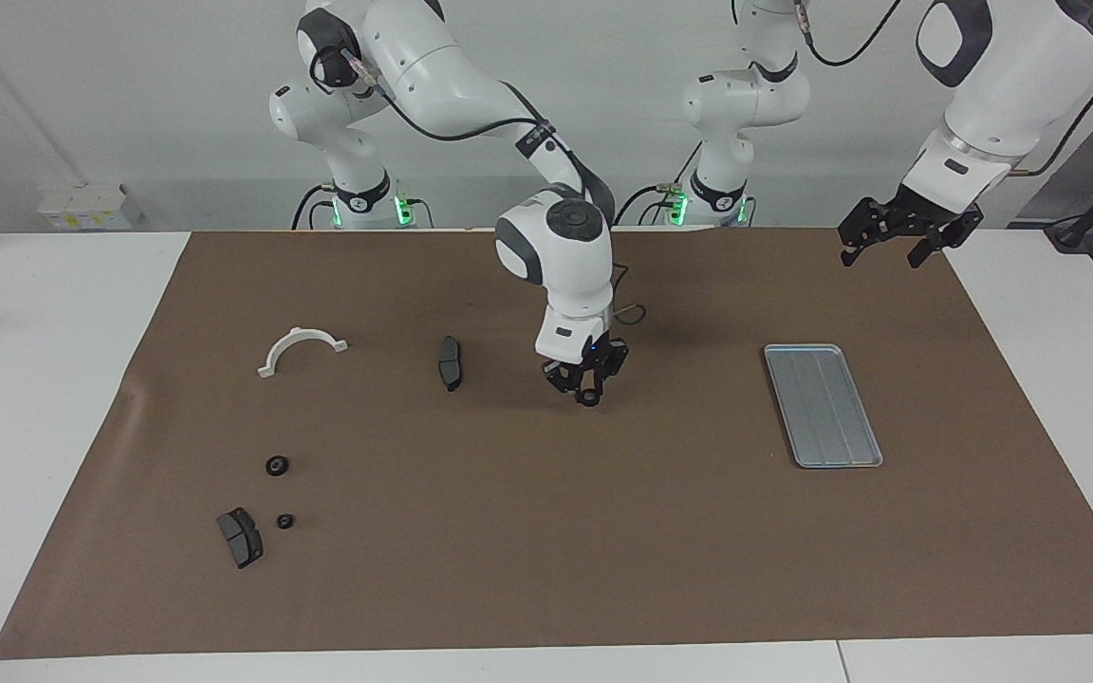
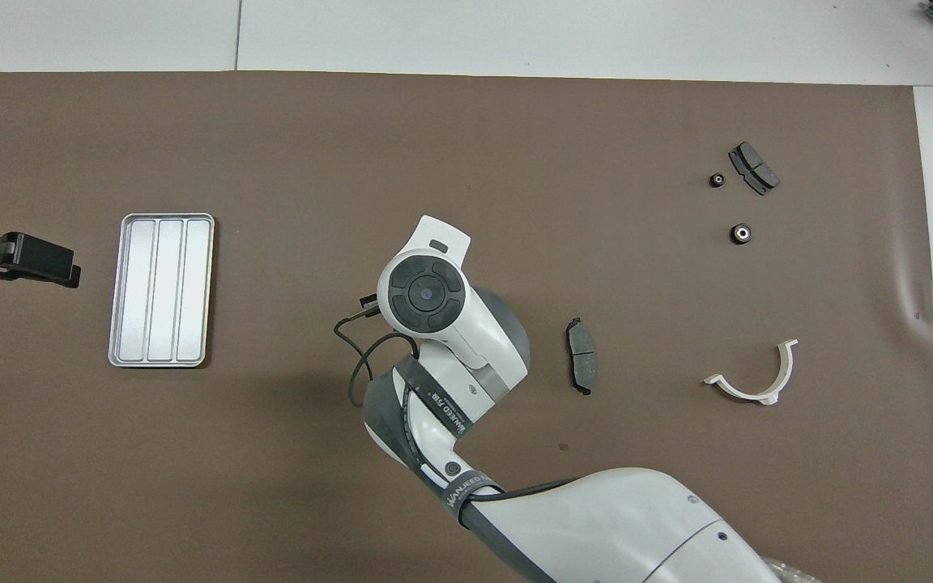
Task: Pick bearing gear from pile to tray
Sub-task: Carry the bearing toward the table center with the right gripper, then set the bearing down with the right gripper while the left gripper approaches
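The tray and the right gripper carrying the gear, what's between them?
Only bare brown mat lies between the right gripper, holding a gear, and the tray, as the facing view shows.

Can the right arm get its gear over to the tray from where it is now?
Probably not; the tray lies far over on the left arm's side. The right gripper, shut on a small black gear, hangs over bare mat, and nothing lies between it and the empty tray. The left gripper waits open off past the tray's long side.
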### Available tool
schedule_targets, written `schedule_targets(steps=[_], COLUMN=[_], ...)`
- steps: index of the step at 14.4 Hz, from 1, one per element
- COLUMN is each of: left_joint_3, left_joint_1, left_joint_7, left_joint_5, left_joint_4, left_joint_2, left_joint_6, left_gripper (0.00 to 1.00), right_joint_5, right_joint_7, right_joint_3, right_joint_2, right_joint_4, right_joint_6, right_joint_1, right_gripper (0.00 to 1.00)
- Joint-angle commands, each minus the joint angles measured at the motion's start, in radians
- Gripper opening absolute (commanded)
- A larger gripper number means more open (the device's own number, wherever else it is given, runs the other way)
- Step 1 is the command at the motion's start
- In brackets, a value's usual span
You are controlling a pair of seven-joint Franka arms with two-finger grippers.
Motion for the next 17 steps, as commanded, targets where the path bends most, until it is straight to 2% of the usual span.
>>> schedule_targets(steps=[1,3,5,8,11,14,17], left_joint_3=[-0.002,-0.002,-0.002,-0.002,-0.002,-0.014,-0.016], left_joint_1=[0.005,0.005,0.005,0.005,0.004,-0.047,-0.12], left_joint_7=[0.009,0.009,0.009,0.009,-0.014,-0.176,-0.426], left_joint_5=[0.014,0.014,0.014,0.012,0.012,0.012,0.014], left_joint_4=[-0.024,-0.024,-0.024,-0.024,-0.028,-0.223,-0.245], left_joint_2=[-0.026,-0.026,-0.026,-0.026,-0.026,-0.066,0.008], left_joint_6=[-0.005,-0.005,-0.005,-0.005,0.02,0.298,0.374], left_gripper=[1.0,1.0,1.0,1.0,1.0,1.0,1.0], right_joint_5=[-0.019,-0.019,-0.018,-0.019,-0.016,-0.007,-0.005], right_joint_7=[0.014,0.014,0.014,0.008,-0.065,-0.199,-0.297], right_joint_3=[-0.002,-0.002,-0.002,-0.002,-0.009,-0.005,-0.005], right_joint_2=[0.014,0.013,0.014,0.013,-0.001,-0.024,-0.046], right_joint_4=[0.033,0.033,0.031,0.033,0.039,0.064,0.065], right_joint_6=[0.015,0.019,0.047,0.026,-0.016,-0.102,-0.155], right_joint_1=[0.03,0.033,0.035,0.021,-0.08,-0.198,-0.304], right_gripper=[0.22,0.67,0.96,0.99,0.99,1.0,1.0])
